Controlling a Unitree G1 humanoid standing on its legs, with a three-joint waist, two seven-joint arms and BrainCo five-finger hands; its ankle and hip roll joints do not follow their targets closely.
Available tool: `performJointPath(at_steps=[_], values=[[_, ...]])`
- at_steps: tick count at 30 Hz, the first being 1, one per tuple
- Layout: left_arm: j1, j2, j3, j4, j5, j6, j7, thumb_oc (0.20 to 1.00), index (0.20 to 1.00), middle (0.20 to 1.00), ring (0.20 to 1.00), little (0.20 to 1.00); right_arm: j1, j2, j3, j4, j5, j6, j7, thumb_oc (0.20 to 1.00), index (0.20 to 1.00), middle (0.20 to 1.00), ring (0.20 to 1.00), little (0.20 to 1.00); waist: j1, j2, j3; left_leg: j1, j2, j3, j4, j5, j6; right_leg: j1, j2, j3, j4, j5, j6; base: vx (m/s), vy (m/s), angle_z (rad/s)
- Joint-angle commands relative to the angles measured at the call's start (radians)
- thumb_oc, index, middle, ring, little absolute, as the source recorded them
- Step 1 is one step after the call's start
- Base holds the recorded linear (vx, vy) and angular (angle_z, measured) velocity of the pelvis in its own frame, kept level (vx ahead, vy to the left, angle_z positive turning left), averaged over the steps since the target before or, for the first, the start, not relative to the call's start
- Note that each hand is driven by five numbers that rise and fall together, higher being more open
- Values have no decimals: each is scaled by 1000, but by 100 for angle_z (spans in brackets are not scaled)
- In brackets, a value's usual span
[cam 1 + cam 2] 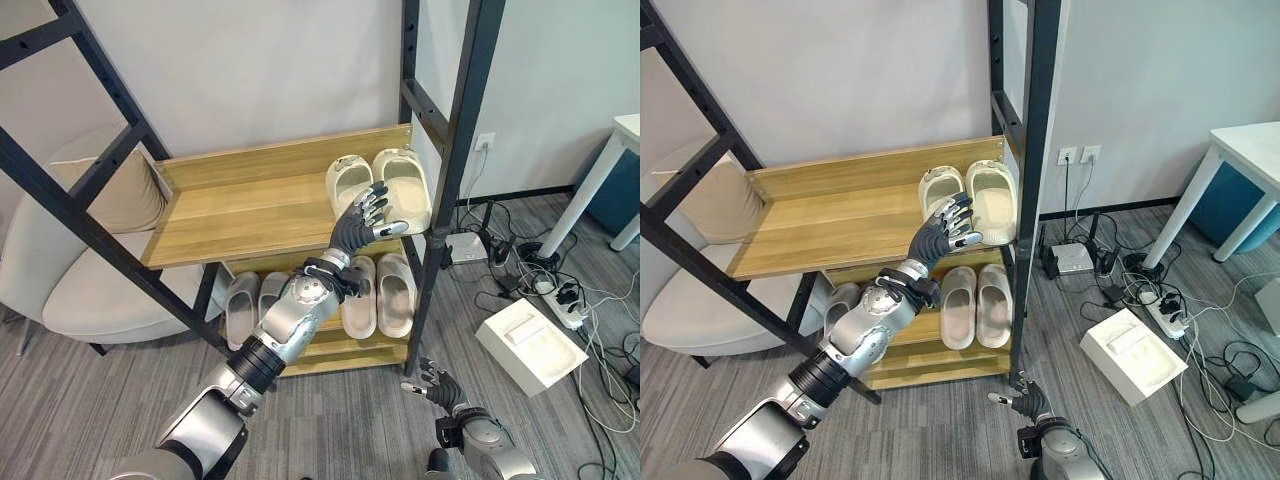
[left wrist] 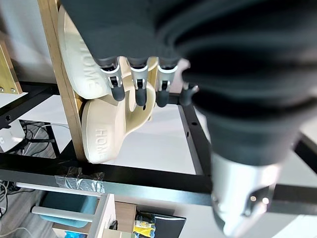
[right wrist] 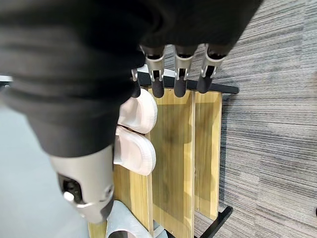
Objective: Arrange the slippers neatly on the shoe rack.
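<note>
A pair of cream slippers (image 1: 378,185) stands side by side at the right end of the wooden upper shelf (image 1: 240,205) of the black-framed shoe rack. My left hand (image 1: 365,218) hovers just in front of that pair, fingers straight and spread, holding nothing; in the left wrist view its fingers (image 2: 139,84) reach toward the cream slippers (image 2: 106,126). On the lower shelf (image 1: 925,355) sit a pinkish pair (image 1: 380,295) and a grey pair (image 1: 250,305). My right hand (image 1: 440,388) hangs well above the floor beside the rack's front right post, fingers relaxed.
A beige armchair (image 1: 70,260) stands left of the rack. Right of it on the grey carpet lie a white box (image 1: 530,345), a power strip (image 1: 560,300) and tangled cables. A white table leg (image 1: 595,185) rises at the far right.
</note>
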Motion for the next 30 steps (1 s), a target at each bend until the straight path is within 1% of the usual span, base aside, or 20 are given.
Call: performJointPath(at_steps=[1, 2, 3, 4, 6, 9, 10, 11, 12, 13, 16, 17, 18, 19, 20, 21, 24, 25, 28, 30], values=[[-103, 30, 86, 3, 85, -83, 45, 1000, 1000, 1000, 1000, 1000, -45, 37, -25, -20, 26, -55, -11, 1000, 1000, 1000, 1000, 1000, 7, -29, 44, 56, 19, -40, -2, -65, -34, 63, 5, -27, -5, -59, 38, -10, -44, 7], [-54, 63, 147, -159, 38, -140, 28, 1000, 1000, 1000, 1000, 1000, -36, 44, -43, -2, 35, -74, -9, 1000, 1000, 1000, 1000, 1000, 17, -36, 43, 61, 25, -44, -2, -63, -38, 73, 10, -34, -5, -63, 37, -16, -24, 13], [-54, 64, 147, -161, 38, -139, 28, 1000, 1000, 1000, 1000, 1000, -36, 44, -42, -2, 35, -74, -9, 1000, 1000, 1000, 1000, 1000, 16, -37, 41, 57, 24, -45, -2, -61, -38, 70, 9, -34, -5, -62, 36, -25, -32, 13], [-2, 82, 172, -271, 2, -171, -35, 1000, 1000, 1000, 1000, 1000, -27, 47, -50, 13, 44, -88, 4, 1000, 1000, 1000, 1000, 1000, 24, -42, 36, 57, 28, -47, -2, -60, -40, 70, 10, -35, -5, -63, 36, -21, -9, 15], [63, 105, 176, -396, -36, -187, -124, 1000, 1000, 1000, 1000, 1000, -18, 49, -62, 27, 45, -98, 26, 1000, 1000, 1000, 1000, 1000, 34, -47, 33, 58, 32, -47, -2, -59, -43, 73, 13, -37, -5, -64, 35, -23, -5, 10], [146, 138, 136, -532, -96, -173, -264, 1000, 1000, 1000, 1000, 1000, -20, 57, -72, 70, 35, -103, 53, 1000, 1000, 1000, 1000, 1000, 49, -51, 22, 63, 36, -48, -2, -59, -43, 78, 16, -36, -5, -69, 34, -9, 0, 1], [172, 147, 117, -559, -114, -160, -301, 1000, 1000, 1000, 1000, 1000, -29, 62, -74, 87, 32, -102, 59, 1000, 1000, 1000, 1000, 1000, 55, -52, 19, 64, 38, -48, -2, -59, -44, 80, 18, -35, -5, -71, 33, -35, 6, 4], [232, 160, 59, -568, -145, -125, -379, 1000, 1000, 1000, 1000, 1000, -52, 74, -71, 115, 20, -105, 66, 1000, 1000, 1000, 1000, 1000, 65, -53, 19, 73, 41, -52, -2, -61, -43, 89, 23, -33, -5, -75, 32, -47, 6, 2], [250, 169, 46, -567, -155, -113, -405, 1000, 1000, 1000, 1000, 1000, -62, 80, -71, 128, 18, -105, 70, 1000, 1000, 1000, 1000, 1000, 68, -55, 15, 71, 41, -53, -2, -59, -41, 87, 23, -33, -5, -74, 30, -58, 12, 1], [300, 168, 24, -541, -174, -90, -440, 1000, 1000, 1000, 1000, 1000, -69, 83, -69, 138, 11, -105, 77, 1000, 1000, 1000, 1000, 1000, 71, -57, 15, 74, 41, -54, -2, -60, -40, 89, 25, -31, -5, -77, 29, -47, 3, -1], [375, 184, 9, -478, -159, -80, -470, 1000, 1000, 1000, 1000, 1000, -78, 85, -74, 148, 12, -109, 85, 1000, 1000, 1000, 1000, 1000, 78, -61, 12, 77, 42, -56, -2, -60, -38, 95, 29, -31, -5, -81, 25, -22, 5, 0], [489, 183, 39, -351, -143, -64, -475, 1000, 1000, 1000, 1000, 1000, -38, 84, -77, 96, 2, -107, 99, 1000, 1000, 1000, 1000, 1000, 77, -63, 18, 87, 44, -53, -2, -61, -38, 103, 35, -26, -5, -84, 23, -34, 14, 1], [490, 182, 39, -350, -142, -65, -476, 1000, 1000, 1000, 1000, 1000, -36, 83, -76, 94, 2, -105, 99, 1000, 1000, 1000, 1000, 1000, 76, -64, 13, 82, 43, -53, -2, -58, -37, 98, 34, -26, -5, -83, 23, -62, 23, 0], [594, 204, 74, -253, -84, -64, -471, 1000, 1000, 1000, 1000, 1000, 31, 41, -97, 60, -4, -110, 126, 1000, 1000, 1000, 1000, 1000, 69, -66, 16, 88, 44, -49, -2, -58, -37, 100, 38, -19, -5, -83, 19, -50, 20, -7], [691, 226, 112, -206, -33, -75, -454, 1000, 1000, 1000, 1000, 1000, 51, 29, -113, 57, 0, -118, 115, 1000, 1000, 1000, 1000, 1000, 77, -68, 19, 95, 46, -53, -2, -60, -36, 108, 41, -20, -3, -88, 17, -59, 25, -8], [722, 213, 126, -148, -2, -77, -435, 1000, 1000, 1000, 1000, 1000, 57, 30, -117, 59, 2, -123, 111, 1000, 1000, 1000, 1000, 1000, 83, -73, 17, 92, 45, -54, -2, -55, -34, 107, 42, -23, -3, -87, 14, -39, 17, -13], [750, 187, 150, -25, 89, -81, -400, 1000, 1000, 1000, 1000, 1000, 74, 23, -126, 34, 7, -125, 108, 1000, 1000, 1000, 1000, 1000, 91, -79, 17, 90, 47, -61, -2, -51, -33, 107, 45, -26, 0, -90, 11, -36, 14, 12], [765, 149, 180, 87, 141, -81, -349, 1000, 1000, 1000, 1000, 1000, 87, 24, -132, 19, 15, -127, 97, 1000, 1000, 1000, 1000, 1000, 96, -87, 14, 87, 48, -64, -2, -48, -33, 106, 47, -30, 1, -91, 8, -23, 7, 25], [764, 129, 205, 149, 181, -89, -310, 1000, 1000, 1000, 1000, 1000, 93, 25, -133, 14, 20, -127, 87, 1000, 1000, 1000, 1000, 1000, 100, -93, 12, 85, 48, -67, -2, -47, -32, 104, 48, -32, 2, -91, 7, -7, 1, 7], [762, 89, 250, 248, 210, -87, -254, 1000, 1000, 1000, 1000, 1000, 101, 33, -142, 8, 22, -124, 69, 1000, 1000, 1000, 1000, 1000, 101, -101, 10, 87, 47, -64, -2, -48, -30, 102, 48, -34, 2, -90, 5, 0, 0, 0]])
